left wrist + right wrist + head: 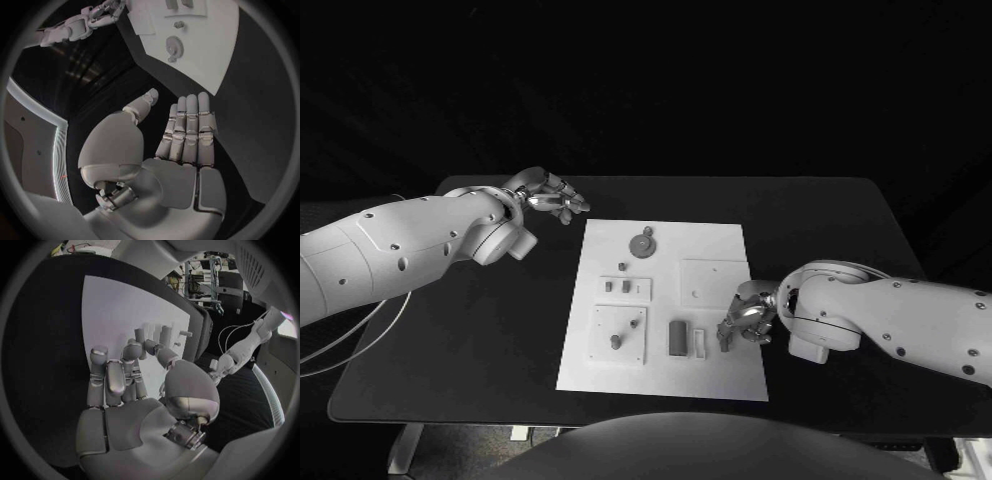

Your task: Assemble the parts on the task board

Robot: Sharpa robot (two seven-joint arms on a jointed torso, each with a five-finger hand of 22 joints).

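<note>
The white task board (661, 370) lies in the middle of the black table. On it are a round grey part (643, 243), two small upright parts (620, 286), a dark block (678, 338) and a pale slim bar (700, 342). My right hand (747, 322) hovers at the board's right edge beside the bar, fingers loosely bent and holding a small part; the right wrist view shows this hand (131, 390) above the board (119, 305). My left hand (548, 195) is off the board's far left corner. Its fingers (187, 130) are straight, thumb apart, empty.
A raised square plate (714, 278) sits on the board's right half, and another with small parts (620, 333) on its left half. Bare black table (473, 340) lies on both sides of the board. My right hand (81, 22) appears far off in the left wrist view.
</note>
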